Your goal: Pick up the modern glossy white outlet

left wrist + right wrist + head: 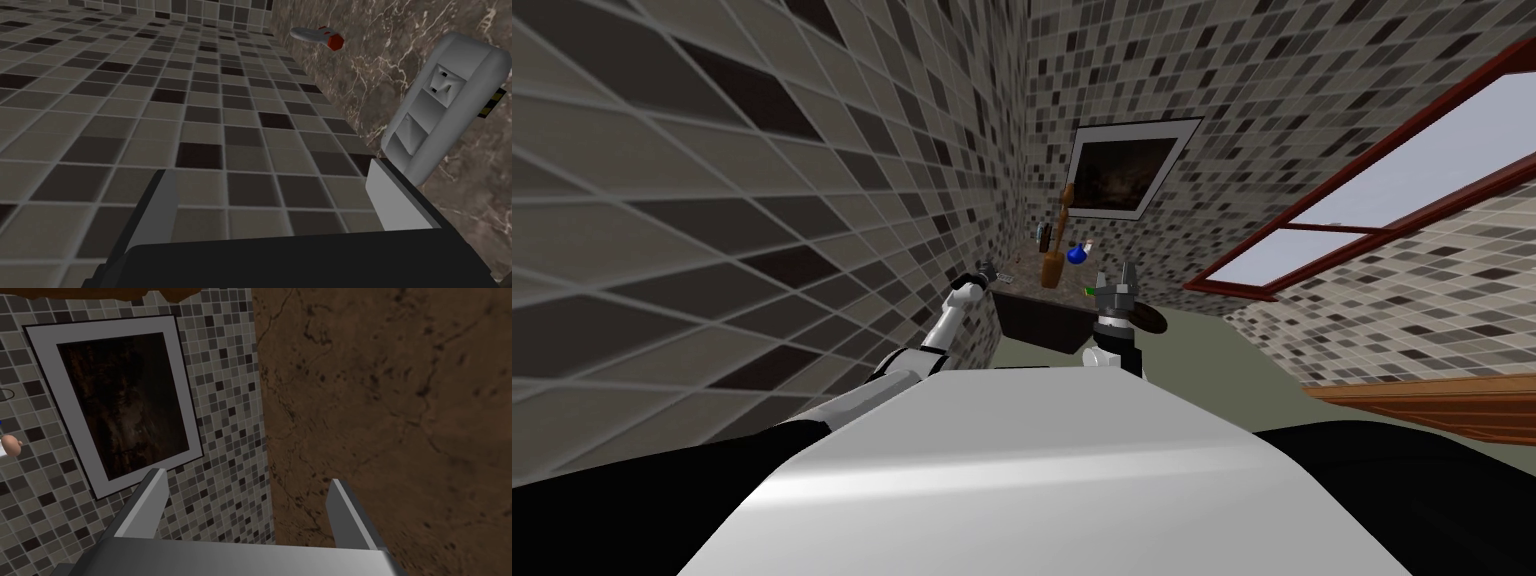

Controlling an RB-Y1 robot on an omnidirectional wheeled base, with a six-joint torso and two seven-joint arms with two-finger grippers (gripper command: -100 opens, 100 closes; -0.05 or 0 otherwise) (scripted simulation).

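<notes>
The outlet (440,105) is a rounded white-grey plate with two sockets, lying on the brown marbled counter top (400,50) next to the tiled wall (150,100). My left gripper (272,170) is open. The outlet's near end lies just past the tip of one finger (390,200), outside the gap between the fingers, which frames only wall tiles. In the head view the left gripper (984,272) reaches to the counter's (1032,285) left end by the wall. My right gripper (1127,285) is held up at the counter's front right, open (247,478) with nothing between its fingers.
A small white object with a red end (320,36) lies farther along the counter. A tall wooden piece (1053,262), a blue bottle (1078,254) and a dark item (1045,236) stand on the counter. The tiled wall runs close along my left arm.
</notes>
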